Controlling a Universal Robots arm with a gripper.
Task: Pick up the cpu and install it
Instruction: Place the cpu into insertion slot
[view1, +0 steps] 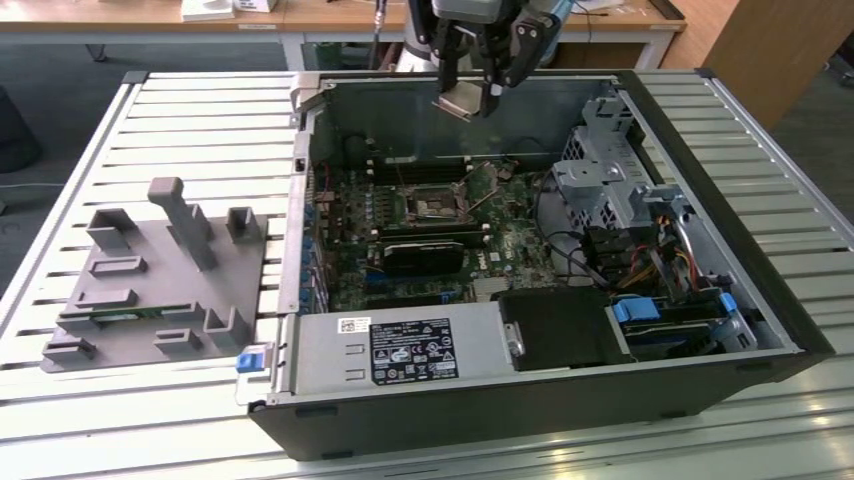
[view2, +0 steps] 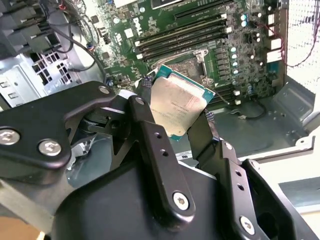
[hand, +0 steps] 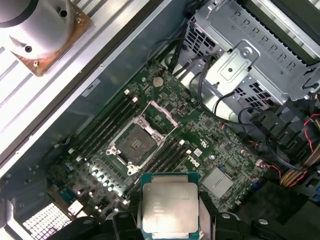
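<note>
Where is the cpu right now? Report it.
The cpu is clamped in the pincer, held above the open computer case near its far wall in the exterior view, clear of the empty socket.

Black gripper clamps the silver-topped cpu (green-rimmed) over a green motherboard, apart from its open socket.

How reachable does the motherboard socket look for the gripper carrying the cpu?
Probably yes. The gripper holds the cpu above the open case, and the socket lies uncovered below with nothing across it; the drive cage stands off to one side.
</note>
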